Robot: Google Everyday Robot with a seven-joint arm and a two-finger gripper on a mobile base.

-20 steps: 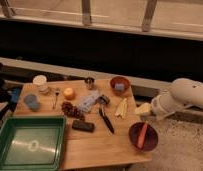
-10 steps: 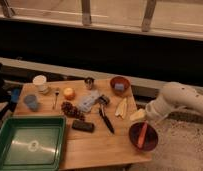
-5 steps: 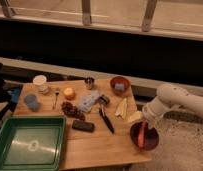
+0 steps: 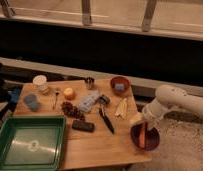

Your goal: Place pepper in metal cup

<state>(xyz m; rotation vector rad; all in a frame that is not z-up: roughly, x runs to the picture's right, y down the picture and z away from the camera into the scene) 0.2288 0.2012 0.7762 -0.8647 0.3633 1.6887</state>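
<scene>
Where the wooden table reaches its front right corner, a dark red bowl sits with the pepper leaning inside it. The gripper hangs right over this bowl, at the upper end of the pepper; I cannot tell if it is closed on the pepper or apart. At the front left lies a green tray. Further back are a black utensil, pale yellow slices and a blue-grey cup. Near the far edge stands the metal cup, well apart from the pepper, between a white cup and a brown bowl.
</scene>
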